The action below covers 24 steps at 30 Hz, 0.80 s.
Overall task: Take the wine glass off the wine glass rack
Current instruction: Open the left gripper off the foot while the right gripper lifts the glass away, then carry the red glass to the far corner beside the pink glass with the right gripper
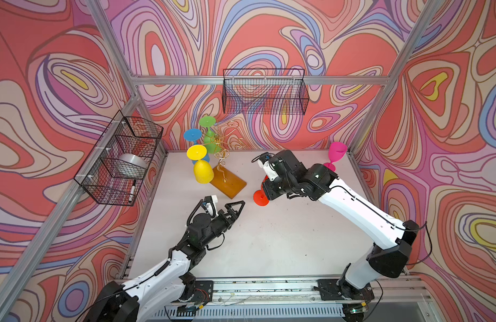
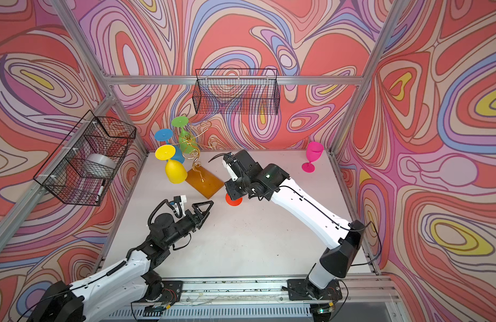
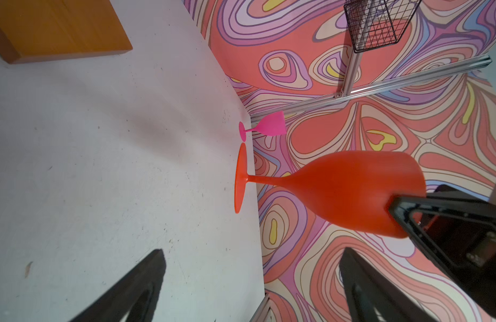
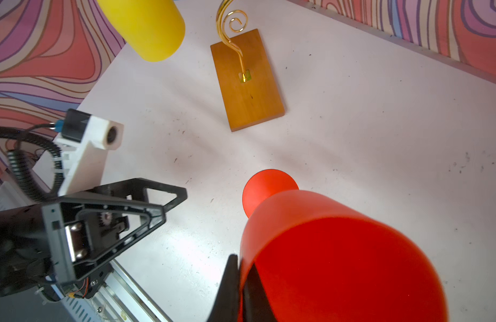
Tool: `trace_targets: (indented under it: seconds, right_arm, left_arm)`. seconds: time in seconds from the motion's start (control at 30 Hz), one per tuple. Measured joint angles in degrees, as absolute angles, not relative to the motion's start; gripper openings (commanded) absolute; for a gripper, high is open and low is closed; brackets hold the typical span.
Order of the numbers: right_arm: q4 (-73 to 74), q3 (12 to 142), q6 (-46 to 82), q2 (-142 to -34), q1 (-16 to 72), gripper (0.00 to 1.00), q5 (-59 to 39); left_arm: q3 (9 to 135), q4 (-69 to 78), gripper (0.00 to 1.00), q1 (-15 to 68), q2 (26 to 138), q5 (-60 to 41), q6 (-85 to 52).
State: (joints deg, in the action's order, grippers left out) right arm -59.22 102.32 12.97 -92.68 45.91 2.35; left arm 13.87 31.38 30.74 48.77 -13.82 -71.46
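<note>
The wine glass rack (image 1: 221, 152) (image 2: 195, 156), gold wire on an amber base (image 4: 248, 83) (image 3: 54, 28), stands at the back left of the table. An orange-red wine glass (image 3: 347, 189) (image 4: 338, 251) is off it and upright, its foot (image 1: 260, 198) (image 2: 233, 200) well above the tabletop, right of the base. My right gripper (image 4: 241, 267) is shut on the glass's rim, one finger inside the bowl and one outside. My left gripper (image 1: 237, 209) (image 3: 253, 252) is open and holds nothing, a short way left of the glass.
Yellow (image 1: 203, 171), blue (image 1: 192, 135) and green (image 1: 207, 122) glasses hang upside down on the rack's left side. A pink glass (image 1: 336, 156) stands at the back right corner. Black mesh baskets hang on the left wall (image 1: 121, 159) and the back wall (image 1: 265, 92).
</note>
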Motion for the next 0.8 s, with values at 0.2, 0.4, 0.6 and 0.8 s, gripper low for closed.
trace_targets:
  seconds: [0.2, 0.4, 0.6, 0.8]
  right_arm:
    - [-59.3, 102.1, 12.7, -94.3, 40.8, 0.0, 2.7]
    - [-58.7, 100.4, 12.7, -95.3, 34.3, 0.0, 2.6]
    - [-57.4, 99.7, 12.7, -98.7, 28.0, 0.0, 2.0]
    - [-57.1, 101.8, 12.5, -105.4, 21.5, 0.0, 2.2]
  left_arm:
    - [15.4, 16.5, 1.0, 30.7, 39.9, -11.7, -66.2]
    - [19.6, 4.8, 1.0, 30.7, 38.0, -10.9, -61.1]
    - [23.2, -3.0, 1.0, 30.7, 37.9, -10.4, -56.1]
    - [27.0, -9.6, 1.0, 30.7, 37.8, -10.5, -51.1]
